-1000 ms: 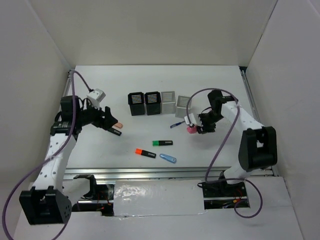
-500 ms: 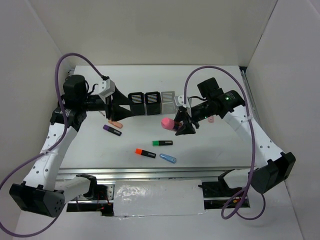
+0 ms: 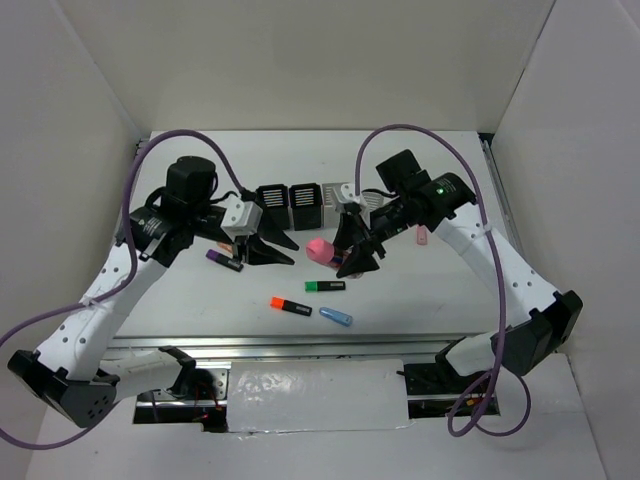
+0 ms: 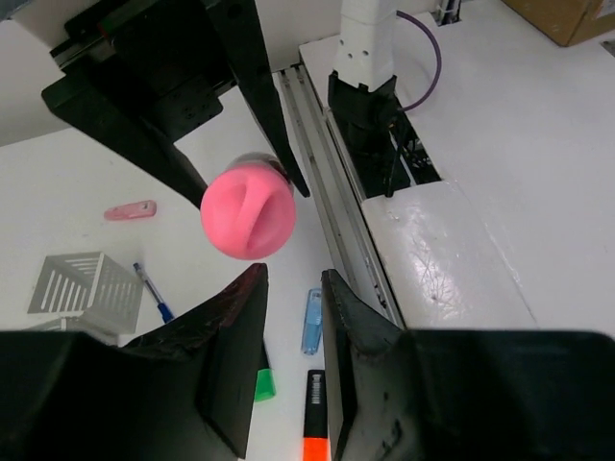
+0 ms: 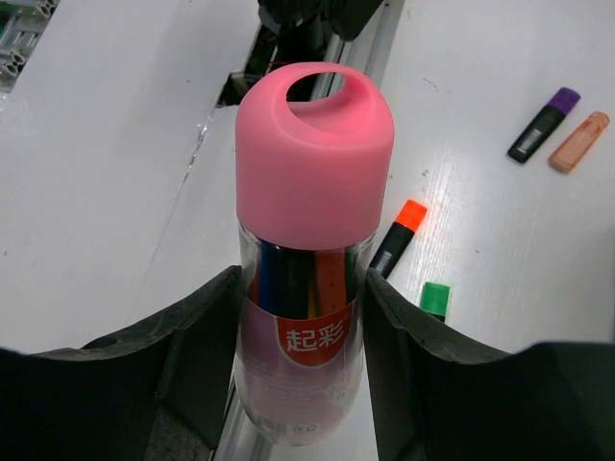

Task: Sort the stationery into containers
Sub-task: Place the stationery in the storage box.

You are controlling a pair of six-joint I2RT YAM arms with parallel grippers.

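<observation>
above the middle of the bench [image 3: 420,295], the right end effector [image 3: 352,256] is clamped on a clear tube [image 5: 307,327] with a pink cap [image 5: 314,154]. its fingers [image 5: 207,336] press both sides of the tube's body, and coloured pens show through the plastic. the left end effector [image 4: 291,288] points at the cap from the left, its jaws parted by a narrow gap with nothing between them. on the bench below lie a green marker [image 3: 325,286], an orange marker [image 3: 291,306] and a light blue marker [image 3: 336,317], all toward the near edge, with a purple marker [image 3: 225,261] further left. a black cup [image 3: 272,198] and a second black cup [image 3: 305,200] stand side by side at the far side. a grey cup [image 4: 82,283] has a blue pen [image 4: 154,293] lying just beside it.
</observation>
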